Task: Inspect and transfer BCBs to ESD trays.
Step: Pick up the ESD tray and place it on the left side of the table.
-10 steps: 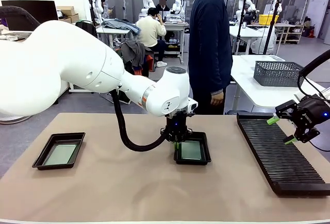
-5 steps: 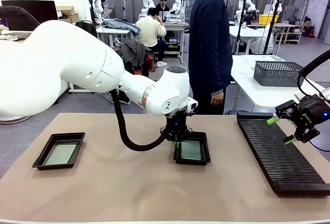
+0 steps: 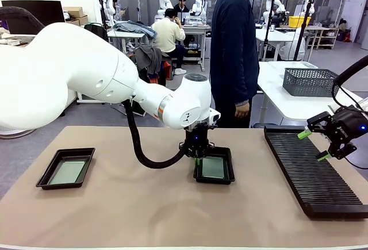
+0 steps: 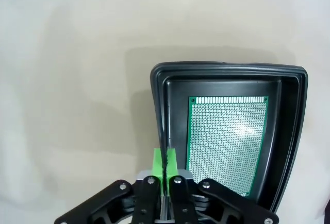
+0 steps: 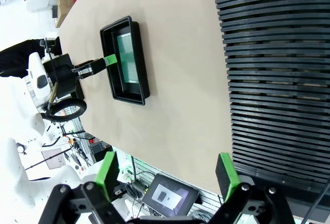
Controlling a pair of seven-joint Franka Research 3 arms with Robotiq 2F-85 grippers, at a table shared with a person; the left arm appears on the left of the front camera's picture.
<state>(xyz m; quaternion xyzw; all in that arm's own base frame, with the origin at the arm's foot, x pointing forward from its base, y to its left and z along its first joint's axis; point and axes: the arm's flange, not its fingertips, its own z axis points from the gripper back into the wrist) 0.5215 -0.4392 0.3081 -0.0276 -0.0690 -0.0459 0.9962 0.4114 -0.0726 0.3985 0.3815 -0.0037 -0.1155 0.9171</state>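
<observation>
Left gripper (image 4: 165, 165): green pads pressed together on the left rim wall of the middle ESD tray (image 4: 227, 74), clamped on that thin black edge, likely to steady or nudge the tray rather than the board.
Same grip across the table (image 3: 196, 159): wrist straight down over the tray's (image 3: 230, 172) left rim.
Board in middle tray (image 4: 227, 141): green perforated BCB, rows of fine holes, a strip of silver-white contacts along its far short edge, lying flat on the tray floor, off toward the right wall, glare patch on it.
Second tray (image 3: 46, 175): near the table's left edge, another pale green BCB (image 3: 67, 172) flat inside; both trays look filled.
Right gripper (image 5: 167, 175): fingers spread wide, nothing between them, parked above the long black slotted rack (image 3: 313, 172) by the right edge, probably waiting clear of the work.
Rack slots (image 5: 278, 54): no board seen in them.
Person (image 3: 233, 49): standing at the far edge, hand down at the side.
</observation>
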